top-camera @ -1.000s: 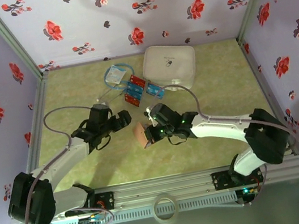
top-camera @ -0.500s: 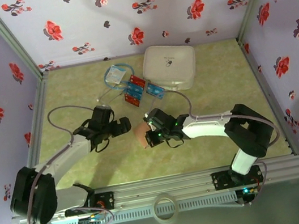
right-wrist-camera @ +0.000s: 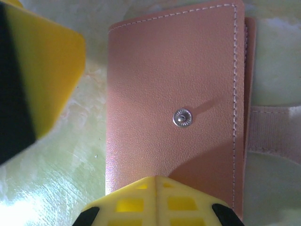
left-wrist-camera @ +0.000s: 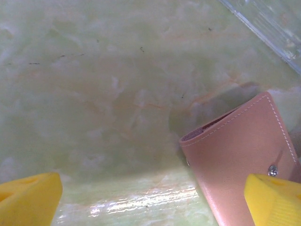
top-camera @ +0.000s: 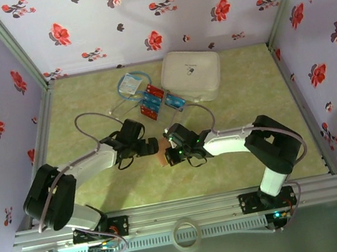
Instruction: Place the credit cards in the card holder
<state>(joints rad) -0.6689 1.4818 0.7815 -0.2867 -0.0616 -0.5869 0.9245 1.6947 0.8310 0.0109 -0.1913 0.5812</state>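
My left pincer [left-wrist-camera: 151, 201] gapes wide with nothing in it, its tips cut off at the view's bottom edge; my right pincer [right-wrist-camera: 155, 197] has its tips drawn together over the near edge of the card holder [right-wrist-camera: 174, 84], pinching nothing I can make out; the holder rests on the table [left-wrist-camera: 94, 70] between both pincers, largely hidden from above; the credit cards [top-camera: 149, 110] lie farther off, untouched, their count unclear.
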